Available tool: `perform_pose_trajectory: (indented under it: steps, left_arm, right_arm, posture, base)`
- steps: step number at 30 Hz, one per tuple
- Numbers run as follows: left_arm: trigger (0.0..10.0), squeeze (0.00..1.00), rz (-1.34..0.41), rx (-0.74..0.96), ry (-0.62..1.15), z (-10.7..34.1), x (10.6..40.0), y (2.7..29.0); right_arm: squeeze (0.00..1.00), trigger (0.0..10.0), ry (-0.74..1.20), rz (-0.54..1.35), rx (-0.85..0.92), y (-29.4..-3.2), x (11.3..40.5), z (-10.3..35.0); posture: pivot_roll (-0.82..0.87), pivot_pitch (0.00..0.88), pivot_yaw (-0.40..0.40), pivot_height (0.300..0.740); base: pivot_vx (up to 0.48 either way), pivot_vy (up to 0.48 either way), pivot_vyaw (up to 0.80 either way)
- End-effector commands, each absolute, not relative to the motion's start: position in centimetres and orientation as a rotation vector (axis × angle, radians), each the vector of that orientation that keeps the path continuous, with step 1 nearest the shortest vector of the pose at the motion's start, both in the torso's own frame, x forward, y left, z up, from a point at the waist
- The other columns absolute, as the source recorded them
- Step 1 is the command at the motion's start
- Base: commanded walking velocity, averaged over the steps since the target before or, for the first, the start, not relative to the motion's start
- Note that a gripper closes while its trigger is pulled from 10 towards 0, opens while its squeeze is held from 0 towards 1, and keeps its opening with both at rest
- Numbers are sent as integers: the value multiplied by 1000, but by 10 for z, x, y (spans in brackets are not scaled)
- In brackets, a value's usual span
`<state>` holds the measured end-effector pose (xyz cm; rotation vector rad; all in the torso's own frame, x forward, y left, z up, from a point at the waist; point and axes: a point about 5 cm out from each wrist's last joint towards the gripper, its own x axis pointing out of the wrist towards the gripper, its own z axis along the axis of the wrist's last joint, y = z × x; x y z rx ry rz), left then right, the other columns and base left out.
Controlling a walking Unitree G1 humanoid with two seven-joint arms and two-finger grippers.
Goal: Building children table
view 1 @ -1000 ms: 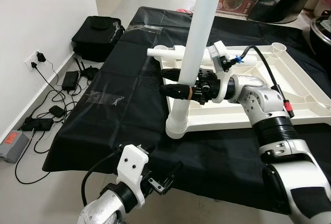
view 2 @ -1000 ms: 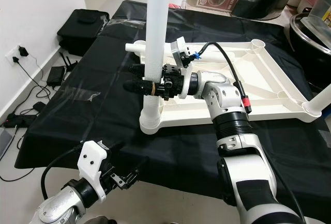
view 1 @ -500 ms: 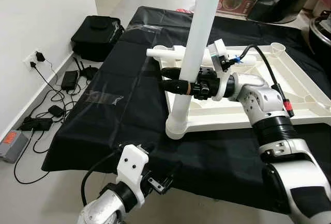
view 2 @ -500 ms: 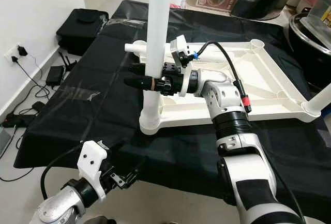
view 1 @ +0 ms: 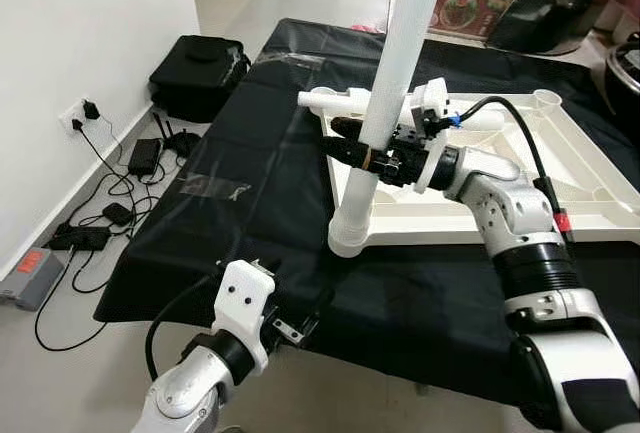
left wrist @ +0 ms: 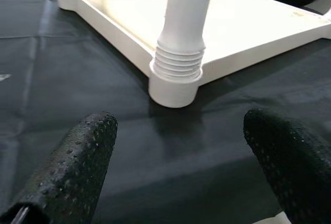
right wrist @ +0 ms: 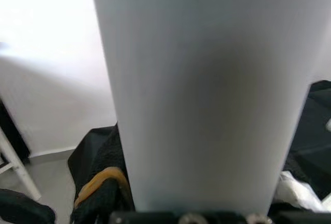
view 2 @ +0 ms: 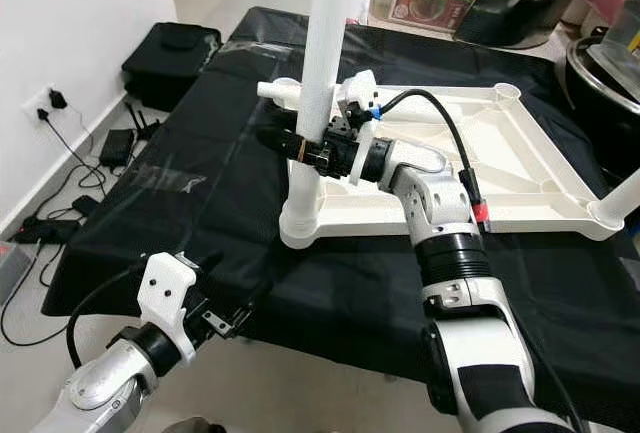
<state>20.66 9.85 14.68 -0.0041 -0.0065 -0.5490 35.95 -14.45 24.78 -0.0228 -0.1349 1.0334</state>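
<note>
Two black fingers of my right gripper [view 1: 352, 143] clamp the white table leg [view 1: 392, 73] a little above its ribbed collar; the leg stands upright in the near left corner socket of the upturned white tabletop [view 1: 580, 178], which lies on the black cloth [view 1: 250, 183] spread over the table. Another leg [view 2: 282, 90] lies flat just behind my jaws. My left gripper [left wrist: 181, 157] hangs low at the cloth's near edge, jaws spread wide, facing that socket but well apart from it.

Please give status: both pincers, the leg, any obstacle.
Right pincer shut on leg, upright in tabletop corner socket. Left pincer open, low, off the cloth. Spare leg lying behind; nothing blocking.
</note>
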Motion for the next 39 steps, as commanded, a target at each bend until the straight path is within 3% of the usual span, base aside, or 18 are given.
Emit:
perform_pose_trajectory:
  steps: [1,10,20,24,25,26,30,39]
  left_arm:
    - [10000,0,-546,5,0,144,208,99]
    - [10000,0,-539,10,-3,144,210,100]
    - [10000,0,-535,17,-4,144,212,102]
    - [10000,0,-535,19,-4,144,212,102]
    - [10000,0,-535,22,-3,144,212,102]
    - [10000,0,-535,22,-3,144,212,103]
    - [10000,0,-535,23,-3,144,212,103]
    - [10000,0,-535,24,-6,145,212,102]
  right_arm:
    - [0,0,-56,898,-28,-165,361,233]
    - [0,0,-58,677,-24,-177,362,232]
    - [0,0,-7,256,2,-190,361,210]
    - [0,0,3,167,9,-193,361,205]
    - [0,0,2,-2,13,-200,360,203]
    - [0,0,-2,-54,7,-202,360,203]
    - [0,0,-3,-88,3,-202,359,203]
    - [0,0,-36,-403,104,-193,353,213]
  posture:
    - [144,137,-89,740]
    - [137,141,-84,740]
    - [136,145,-78,740]
    - [138,147,-79,740]
    - [141,149,-77,740]
    - [141,149,-77,740]
    - [141,149,-77,740]
    - [142,151,-77,740]
  base:
    - [0,0,0]
    - [0,0,0]
    - [0,0,0]
    - [0,0,0]
    - [0,0,0]
    - [0,0,0]
    - [0,0,0]
    - [0,0,0]
